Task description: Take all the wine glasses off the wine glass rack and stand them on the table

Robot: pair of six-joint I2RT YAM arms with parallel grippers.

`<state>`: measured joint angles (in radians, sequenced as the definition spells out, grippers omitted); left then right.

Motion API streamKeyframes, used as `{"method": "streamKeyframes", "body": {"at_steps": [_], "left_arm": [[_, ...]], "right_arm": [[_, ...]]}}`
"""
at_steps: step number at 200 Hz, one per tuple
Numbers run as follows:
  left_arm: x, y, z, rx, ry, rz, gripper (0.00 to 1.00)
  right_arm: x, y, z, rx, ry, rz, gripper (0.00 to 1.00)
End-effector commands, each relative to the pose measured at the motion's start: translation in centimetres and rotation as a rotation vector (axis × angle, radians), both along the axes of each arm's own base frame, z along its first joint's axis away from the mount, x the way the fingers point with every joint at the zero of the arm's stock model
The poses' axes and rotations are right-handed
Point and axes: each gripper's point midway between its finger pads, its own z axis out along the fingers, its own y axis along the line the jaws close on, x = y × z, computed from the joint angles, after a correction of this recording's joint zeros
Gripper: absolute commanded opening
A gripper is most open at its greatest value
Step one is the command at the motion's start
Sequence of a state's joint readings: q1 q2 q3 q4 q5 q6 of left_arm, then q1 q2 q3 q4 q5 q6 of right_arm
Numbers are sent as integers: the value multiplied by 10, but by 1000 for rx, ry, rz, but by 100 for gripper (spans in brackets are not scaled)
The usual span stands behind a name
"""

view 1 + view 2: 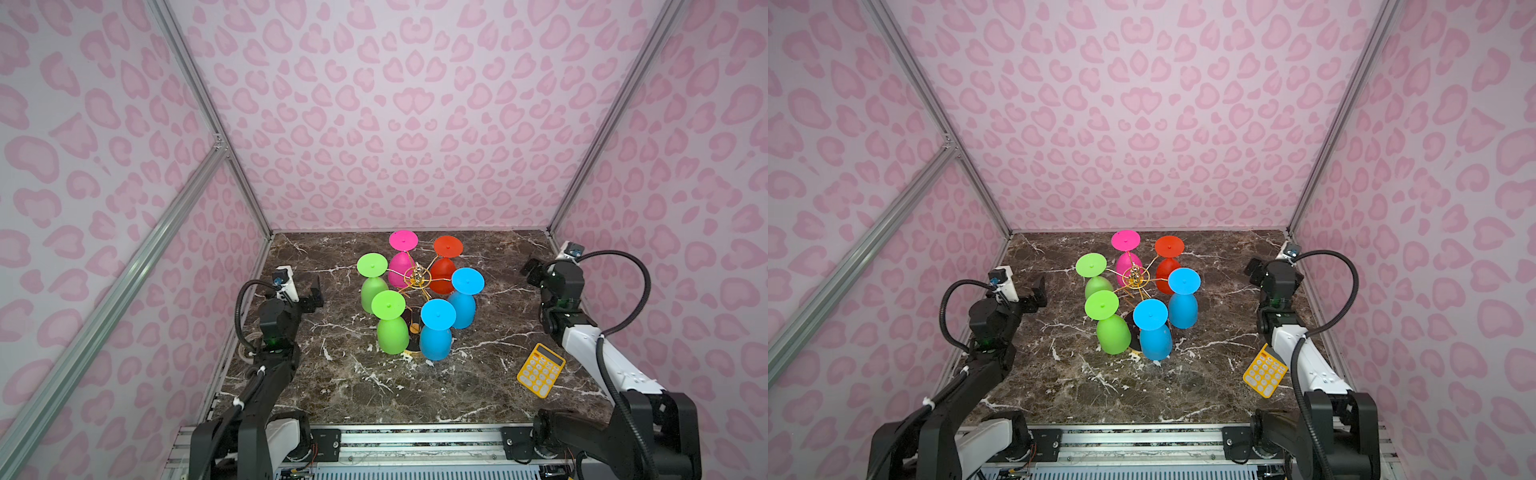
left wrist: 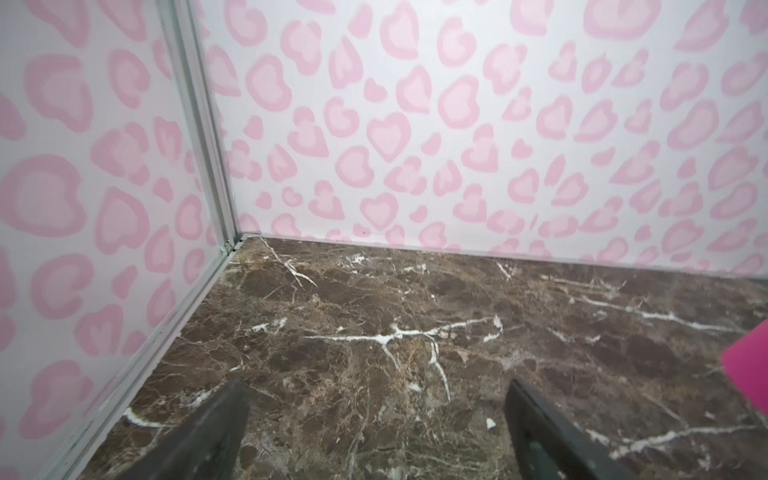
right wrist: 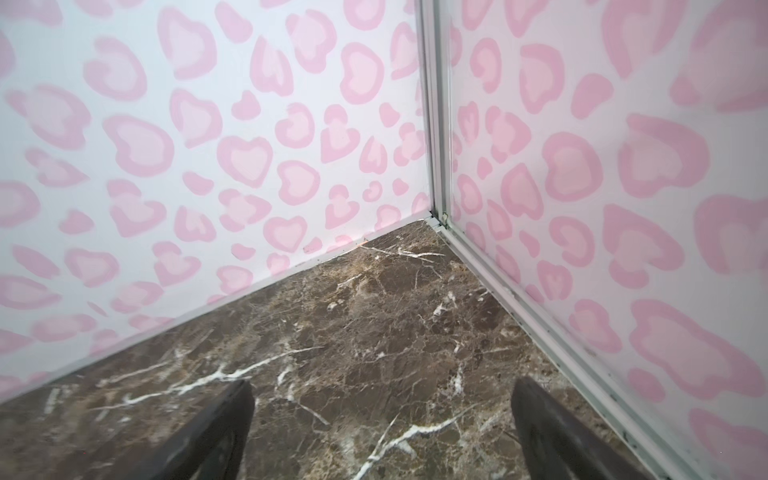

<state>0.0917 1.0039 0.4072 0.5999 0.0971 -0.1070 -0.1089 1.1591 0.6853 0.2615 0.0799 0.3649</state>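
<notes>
The wine glass rack (image 1: 415, 277) (image 1: 1133, 276), thin gold wire on a dark round base, stands mid-table in both top views. Several wine glasses hang upside down from its arms: pink (image 1: 402, 266), red (image 1: 444, 274), two green (image 1: 391, 330) and two blue (image 1: 435, 336). My left gripper (image 1: 316, 293) (image 2: 378, 386) is open and empty by the left wall, well left of the rack. My right gripper (image 1: 532, 270) (image 3: 382, 386) is open and empty near the back right corner. A sliver of the pink glass (image 2: 748, 370) shows at the edge of the left wrist view.
A yellow calculator (image 1: 540, 370) (image 1: 1265, 370) lies on the marble table (image 1: 374, 395) at the front right, beside the right arm. Pink-patterned walls with metal frame posts close in the table on three sides.
</notes>
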Motion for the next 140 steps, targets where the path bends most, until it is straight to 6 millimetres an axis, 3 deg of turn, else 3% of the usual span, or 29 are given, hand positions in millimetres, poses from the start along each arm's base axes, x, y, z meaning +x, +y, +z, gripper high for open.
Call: {"method": "streamKeyframes", "body": {"at_steps": [1, 11, 39, 67, 88, 120, 140], "left_arm": [[-14, 8, 6, -83, 66, 62, 97], [-18, 15, 22, -118, 53, 109, 97], [-28, 24, 54, -185, 2, 165, 97], [-33, 19, 81, -232, -60, 136, 97], [-32, 19, 94, -253, -76, 133, 96], [-27, 17, 106, -268, -89, 111, 96], [-22, 21, 100, -290, -32, 140, 96]], "right_arm": [[-25, 24, -25, 374, 18, 162, 97], [-36, 21, -1, 435, -77, 181, 93], [-75, 29, 53, 390, -54, 190, 86], [-104, 69, 91, 459, -43, 348, 83], [-123, 97, 104, 539, -26, 469, 80], [-146, 128, 104, 642, 25, 574, 74], [-160, 140, 107, 704, 34, 618, 69]]}}
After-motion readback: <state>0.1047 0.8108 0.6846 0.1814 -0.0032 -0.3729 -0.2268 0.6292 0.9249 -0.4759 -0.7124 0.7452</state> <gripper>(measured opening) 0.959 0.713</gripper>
